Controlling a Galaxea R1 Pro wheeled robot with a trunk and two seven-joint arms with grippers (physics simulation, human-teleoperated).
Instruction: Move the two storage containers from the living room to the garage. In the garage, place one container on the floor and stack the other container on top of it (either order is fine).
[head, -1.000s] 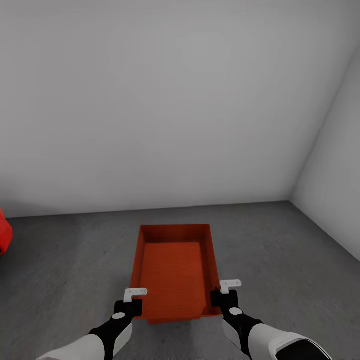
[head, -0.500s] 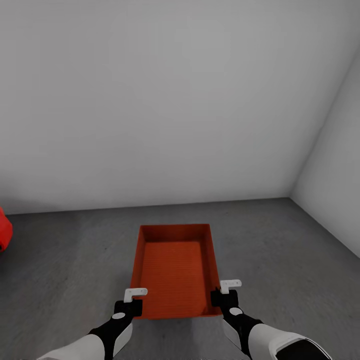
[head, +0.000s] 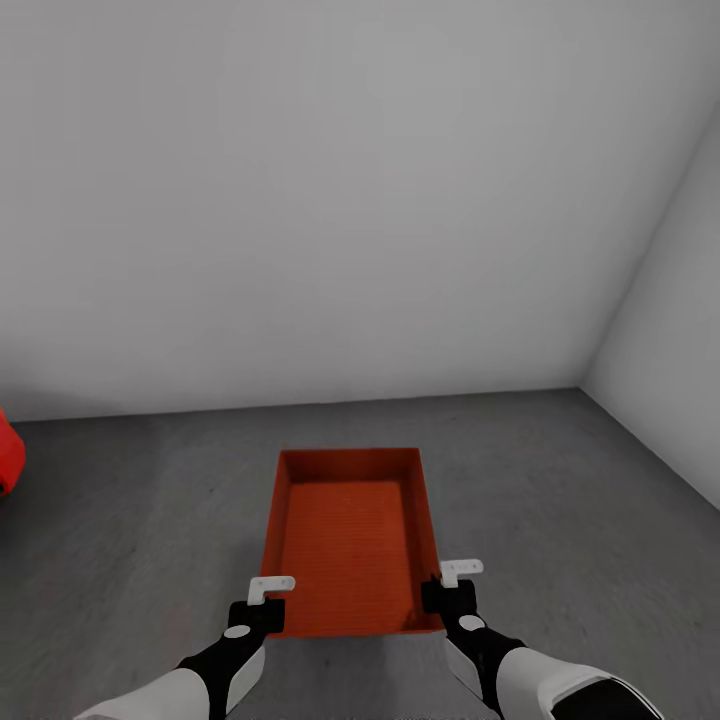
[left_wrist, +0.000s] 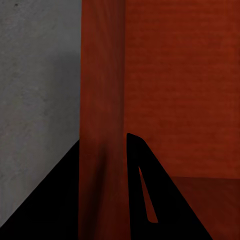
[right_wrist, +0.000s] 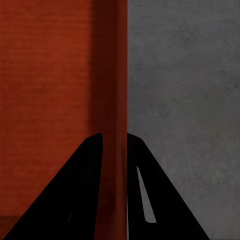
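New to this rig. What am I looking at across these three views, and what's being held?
It's a simulated two-armed wheeled robot. The large picture comes from its head camera, looking down over both arms. The other two come from cameras near each wrist, looking along the jaws. The left gripper and right gripper each pinch a side wall of one orange-red storage container; the wrist views show a wall between dark jaws. Below is the grey floor, with white-grey walls behind. A red object sits at the left edge. Whether the container touches the floor is unclear.

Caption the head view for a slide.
Both pincers, left and right, grip an orange-red open box-shaped bin above grey concrete floor.
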